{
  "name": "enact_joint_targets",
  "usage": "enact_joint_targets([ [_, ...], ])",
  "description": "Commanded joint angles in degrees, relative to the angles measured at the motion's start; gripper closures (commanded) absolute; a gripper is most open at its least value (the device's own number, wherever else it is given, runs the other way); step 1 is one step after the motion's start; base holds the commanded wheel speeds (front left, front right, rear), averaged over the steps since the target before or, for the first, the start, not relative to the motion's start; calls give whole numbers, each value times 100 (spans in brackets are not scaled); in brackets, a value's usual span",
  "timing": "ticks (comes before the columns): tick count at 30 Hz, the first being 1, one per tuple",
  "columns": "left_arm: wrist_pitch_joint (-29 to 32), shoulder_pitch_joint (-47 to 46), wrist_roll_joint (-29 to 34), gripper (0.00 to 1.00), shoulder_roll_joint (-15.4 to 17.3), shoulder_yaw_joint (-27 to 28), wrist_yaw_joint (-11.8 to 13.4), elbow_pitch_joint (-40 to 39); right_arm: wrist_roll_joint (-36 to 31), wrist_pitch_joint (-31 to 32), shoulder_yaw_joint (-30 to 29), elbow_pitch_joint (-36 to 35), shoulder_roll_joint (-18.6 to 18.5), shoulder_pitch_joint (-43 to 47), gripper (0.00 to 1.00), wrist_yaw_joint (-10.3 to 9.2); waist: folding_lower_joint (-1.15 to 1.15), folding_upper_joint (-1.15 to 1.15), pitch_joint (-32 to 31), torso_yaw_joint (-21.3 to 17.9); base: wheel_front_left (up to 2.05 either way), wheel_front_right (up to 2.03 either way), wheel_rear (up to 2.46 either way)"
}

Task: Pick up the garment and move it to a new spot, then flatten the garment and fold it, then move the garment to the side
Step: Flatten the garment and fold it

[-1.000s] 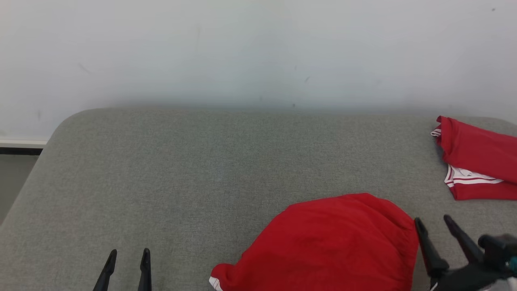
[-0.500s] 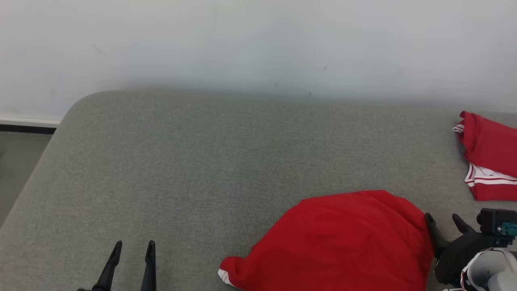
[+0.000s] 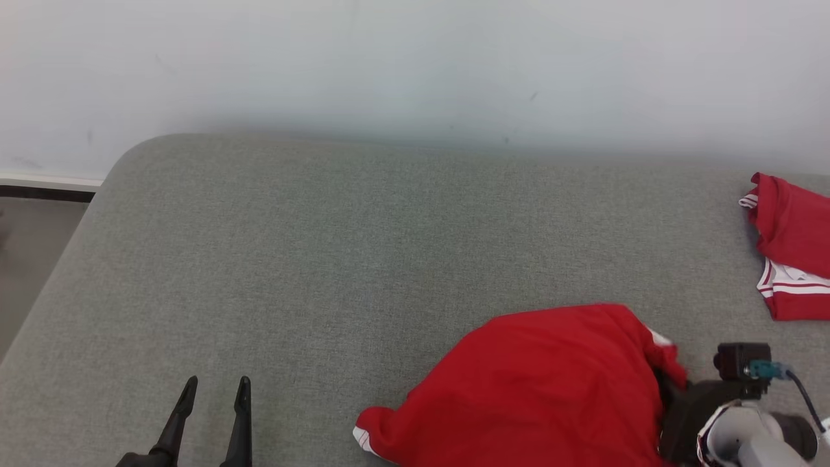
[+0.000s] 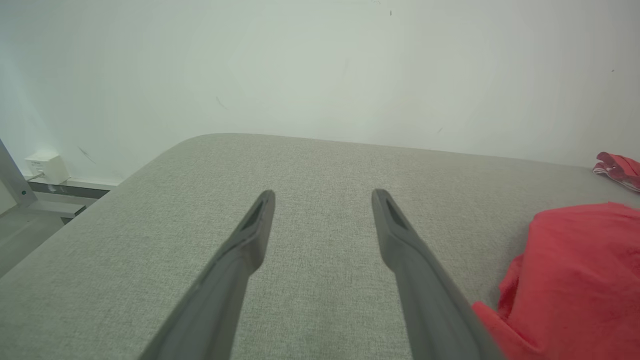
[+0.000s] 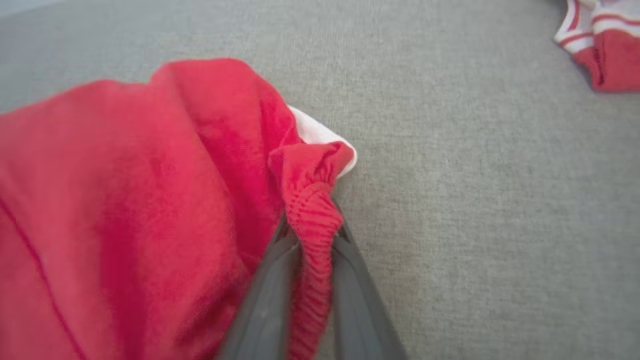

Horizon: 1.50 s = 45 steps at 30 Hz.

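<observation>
A second ago my right pincer (image 5: 312, 240) stood spread just beside the right edge of the garment (image 3: 532, 383). Now its two fingers are pinched on the gathered elastic hem (image 5: 312, 220), which bunches up between them in the right wrist view. A white corner (image 5: 320, 135) of the inside of the cloth has turned out just past the pinch. That edge lay smooth before. The head camera has also swung a little, so the whole picture has slid; the pile itself has not travelled.

The garment is a red heap on the near right of the table (image 3: 324, 246), its near side running off the bottom of the head view. The right pincer holds it at its right end.

My left pincer (image 3: 216, 389) hangs spread over the near left of the table, well apart from the cloth, with nothing between its fingers.

A wide bare grey stretch lies left of and behind the heap, up to the rounded far-left corner and the far edge against the wall (image 3: 389, 65). A second red piece (image 3: 791, 246) lies at the far right edge, apart from the heap.
</observation>
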Motion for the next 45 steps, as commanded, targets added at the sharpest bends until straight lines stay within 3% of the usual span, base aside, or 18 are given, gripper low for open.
enact_joint_targets([
  [1,-18,-9,-9,0,17,20,4,15,29,-138,107,-62,-79,-127,100,-10,0,0,-26,-32,0,0,0],
  [11,-18,3,-12,0,-17,-33,4,34,-57,-1469,704,-879,-476,-1027,100,-10,0,0,-138,5,0,0,0],
  [17,-18,40,-38,0,-23,-66,4,45,-188,-1568,656,-465,-332,-1370,100,-10,0,0,-135,144,0,0,0],
  [19,-18,31,-40,0,-29,-95,4,59,-299,-1378,710,-130,-335,-1436,0,-10,0,0,-135,195,0,0,0],
  [25,-18,38,-52,0,0,-89,4,100,-703,-1867,530,339,-373,-1669,0,-10,0,0,-203,217,0,0,0],
  [30,-18,124,-39,0,49,-25,4,80,-883,-2135,324,220,-358,-1650,0,-10,0,0,-332,80,0,0,0],
  [38,-18,207,25,0,25,46,6,-24,-868,-2186,-58,-762,-230,-1022,0,-10,0,0,-441,-142,0,0,0],
  [45,-18,325,58,0,10,165,6,-128,-839,-2181,-564,-2159,-33,179,0,-10,0,0,-473,-351,0,0,0],
])
